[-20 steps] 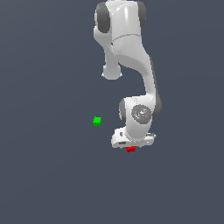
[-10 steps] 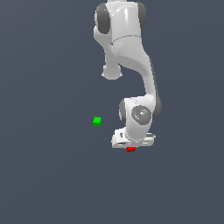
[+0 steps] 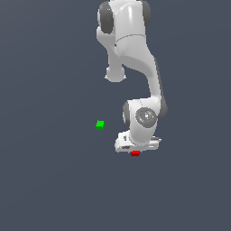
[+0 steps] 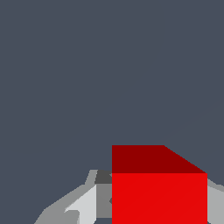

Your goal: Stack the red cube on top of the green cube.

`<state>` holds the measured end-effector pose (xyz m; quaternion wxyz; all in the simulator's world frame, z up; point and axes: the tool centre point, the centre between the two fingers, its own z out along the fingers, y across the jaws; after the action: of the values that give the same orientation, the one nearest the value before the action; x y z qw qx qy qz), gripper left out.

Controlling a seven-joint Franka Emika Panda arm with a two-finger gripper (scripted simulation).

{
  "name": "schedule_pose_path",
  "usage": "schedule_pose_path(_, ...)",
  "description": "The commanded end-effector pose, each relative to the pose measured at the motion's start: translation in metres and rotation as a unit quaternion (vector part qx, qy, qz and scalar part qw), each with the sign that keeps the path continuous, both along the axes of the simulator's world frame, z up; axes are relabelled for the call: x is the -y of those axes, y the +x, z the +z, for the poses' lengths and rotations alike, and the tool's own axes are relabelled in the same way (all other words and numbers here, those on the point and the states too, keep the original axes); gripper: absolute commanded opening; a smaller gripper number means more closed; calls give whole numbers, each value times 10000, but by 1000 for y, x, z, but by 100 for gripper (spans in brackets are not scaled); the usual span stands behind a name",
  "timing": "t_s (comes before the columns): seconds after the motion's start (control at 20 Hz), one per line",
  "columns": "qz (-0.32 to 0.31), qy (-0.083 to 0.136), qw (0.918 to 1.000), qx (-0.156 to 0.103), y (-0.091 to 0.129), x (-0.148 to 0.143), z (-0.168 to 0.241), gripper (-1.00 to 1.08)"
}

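Observation:
The red cube (image 3: 135, 154) sits just under the white hand of my gripper (image 3: 135, 150), right of centre in the exterior view. In the wrist view the red cube (image 4: 159, 192) looms large between the grey fingers (image 4: 103, 197), which press against both of its sides. My gripper (image 4: 158, 205) is shut on it. The green cube (image 3: 100, 125) lies apart on the floor, toward the exterior view's left and a little farther back. It is out of the wrist view.
Plain dark grey floor (image 3: 54, 180) surrounds both cubes. The white arm (image 3: 135, 54) rises above the gripper to the top of the exterior view.

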<state>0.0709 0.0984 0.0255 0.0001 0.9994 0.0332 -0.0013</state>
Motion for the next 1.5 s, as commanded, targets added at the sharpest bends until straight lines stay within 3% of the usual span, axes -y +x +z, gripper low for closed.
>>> schedule_pose_path(0.0, 0, 1, 10000, 10, 0, 0, 9, -100)
schedule_pose_path(0.65, 1, 1, 10000, 13, 0, 0, 88, -100)
schedule_pose_path(1.45, 0, 2, 10000, 18, -11, 13, 90, -100)
